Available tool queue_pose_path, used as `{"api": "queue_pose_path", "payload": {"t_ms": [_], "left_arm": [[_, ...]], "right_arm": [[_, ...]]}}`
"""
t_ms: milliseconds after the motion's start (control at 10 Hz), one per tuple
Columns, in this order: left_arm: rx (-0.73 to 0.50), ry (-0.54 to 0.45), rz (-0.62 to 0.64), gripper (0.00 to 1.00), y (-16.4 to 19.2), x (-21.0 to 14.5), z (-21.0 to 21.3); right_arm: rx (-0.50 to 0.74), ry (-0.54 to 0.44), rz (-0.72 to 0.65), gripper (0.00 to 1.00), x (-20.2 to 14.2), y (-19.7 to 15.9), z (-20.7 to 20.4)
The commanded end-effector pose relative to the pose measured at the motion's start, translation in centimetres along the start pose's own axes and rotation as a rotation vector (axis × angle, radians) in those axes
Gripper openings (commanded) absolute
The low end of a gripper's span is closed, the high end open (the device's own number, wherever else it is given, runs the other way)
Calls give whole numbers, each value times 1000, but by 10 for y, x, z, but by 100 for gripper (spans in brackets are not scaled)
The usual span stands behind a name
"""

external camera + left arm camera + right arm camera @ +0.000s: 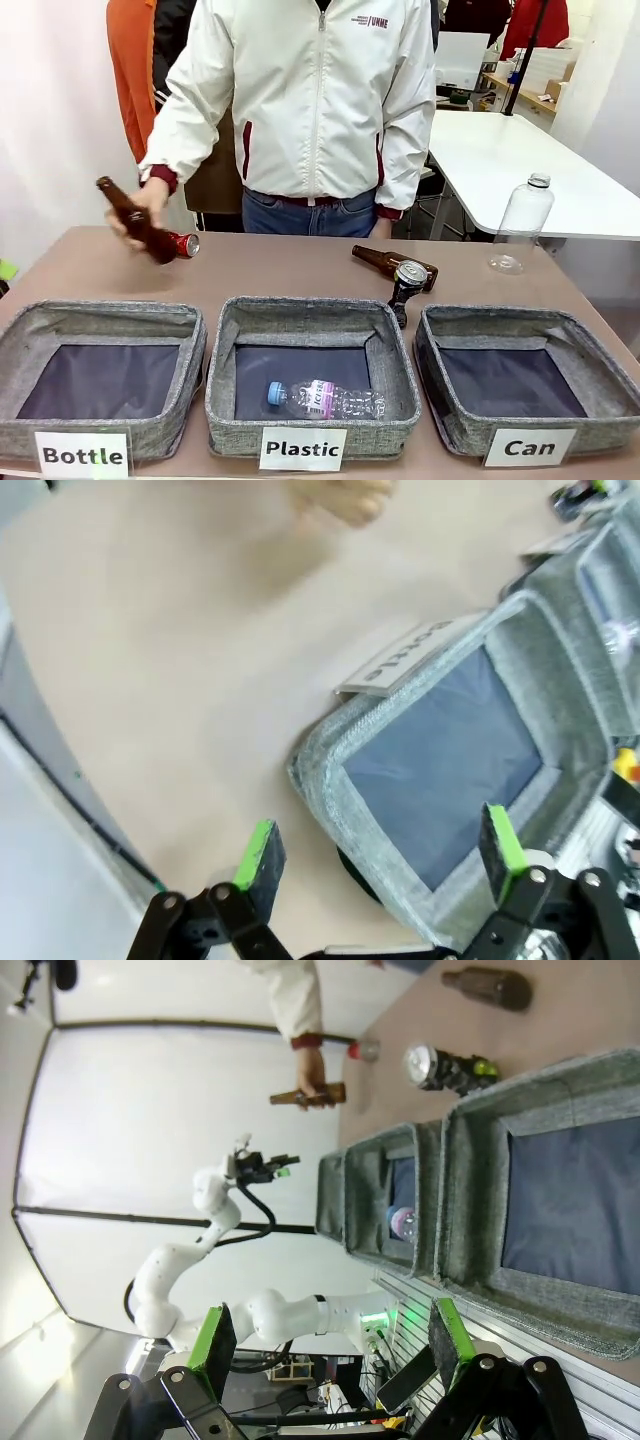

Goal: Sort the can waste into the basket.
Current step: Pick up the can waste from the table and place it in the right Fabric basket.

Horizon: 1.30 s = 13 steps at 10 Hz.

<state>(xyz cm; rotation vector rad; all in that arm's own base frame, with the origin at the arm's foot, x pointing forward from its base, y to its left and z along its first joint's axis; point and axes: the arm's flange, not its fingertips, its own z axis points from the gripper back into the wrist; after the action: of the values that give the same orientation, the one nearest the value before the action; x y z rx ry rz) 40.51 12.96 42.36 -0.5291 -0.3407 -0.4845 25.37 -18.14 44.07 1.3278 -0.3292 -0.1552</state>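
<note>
A red can [186, 244] lies at the table's far left, beside a person's hand [148, 205] that holds a brown bottle [135, 218]. A dark can with a silver top [408, 284] stands upright just behind the gap between the middle and right bins. The basket marked "Can" [498, 316] stands at the front right with nothing in it. In the right wrist view my right gripper [328, 1338] is open, off the table beside this basket [474, 1200], with the dark can [442, 1066] and red can [366, 1050] beyond. My left gripper [380, 848] is open beside the "Bottle" bin [325, 750].
The "Plastic" bin [308, 305] in the middle holds a clear bottle [325, 398]. The "Bottle" bin [100, 312] stands at the left. A second brown bottle [385, 262] lies behind the dark can. An upright clear plastic bottle [522, 222] stands at the far right.
</note>
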Motion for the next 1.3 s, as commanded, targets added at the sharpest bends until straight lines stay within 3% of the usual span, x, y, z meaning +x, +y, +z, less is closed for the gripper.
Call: {"api": "queue_pose_path", "payload": {"t_ms": [0,300,500,600,800,1200], "left_arm": [[49,58,9,100,-6,38,0],[106,130,86,100,1,99,1],[79,193,130,100,26,140,2],[63,172,180,100,40,147,9],[-25,170,141,100,60,125,32],[-193,22,30,100,95,21,64]], "right_arm": [[25,-10,27,100,3,2,2],[25,-10,27,100,3,2,2],[25,-10,27,100,3,2,2],[25,-10,27,100,3,2,2],[25,-10,27,100,3,2,2],[25,-10,27,100,3,2,2]]}}
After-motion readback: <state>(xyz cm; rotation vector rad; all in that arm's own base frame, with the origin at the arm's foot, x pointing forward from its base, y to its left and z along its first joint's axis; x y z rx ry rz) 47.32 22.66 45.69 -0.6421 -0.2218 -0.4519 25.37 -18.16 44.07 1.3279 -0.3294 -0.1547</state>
